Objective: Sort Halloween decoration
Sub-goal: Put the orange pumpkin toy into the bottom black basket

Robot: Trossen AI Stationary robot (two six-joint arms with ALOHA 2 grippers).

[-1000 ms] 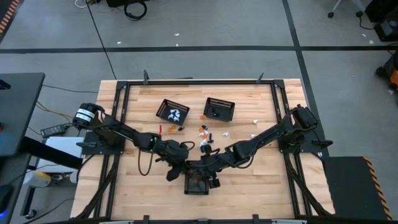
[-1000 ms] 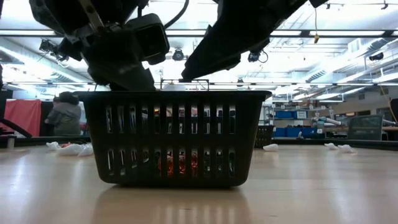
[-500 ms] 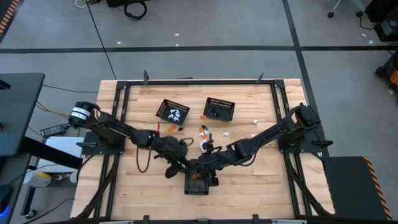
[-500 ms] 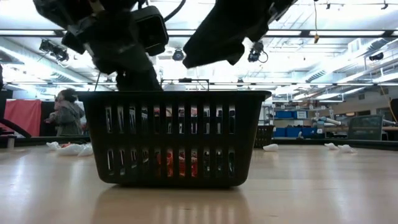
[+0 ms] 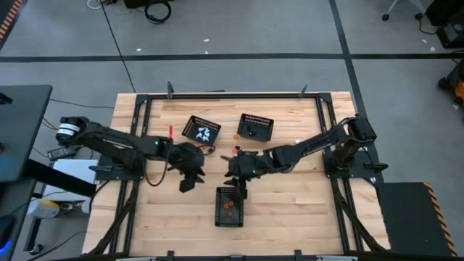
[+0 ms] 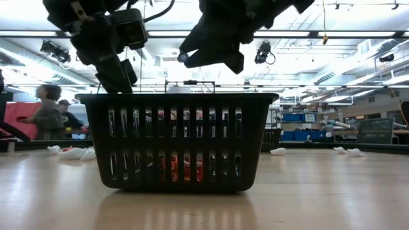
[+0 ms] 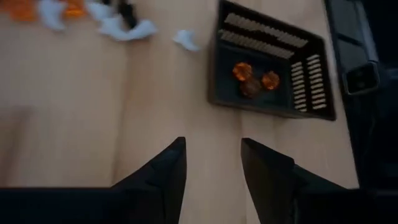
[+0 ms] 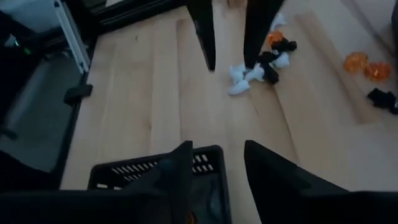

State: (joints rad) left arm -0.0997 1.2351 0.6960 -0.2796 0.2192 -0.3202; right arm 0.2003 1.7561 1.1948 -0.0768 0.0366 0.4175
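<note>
The Halloween decoration is partly sorted. Orange pieces (image 7: 252, 73) lie in the near black mesh basket (image 5: 230, 206), white ones in the far left basket (image 5: 201, 129) and black ones in the far right basket (image 5: 256, 127). Loose trinkets (image 5: 239, 151) lie on the wood between them. My left gripper (image 7: 212, 146) hangs open and bare above the table, left of the near basket. My right gripper (image 8: 217, 149) is open too, with nothing between its fingers, just above that basket's far rim (image 8: 155, 168).
A few white pieces (image 5: 297, 141) lie toward the right side. Black frame rails (image 5: 145, 123) run along the table's edges. Bare wood (image 5: 290, 210) stretches on both sides of the near basket. People move in the room behind (image 6: 48, 115).
Both grippers have risen out of the near basket. My left gripper has drawn back toward the table's left edge, and my right gripper toward the far edge, rolling its wrist. The orange pieces on the basket's floor are now uncovered.
</note>
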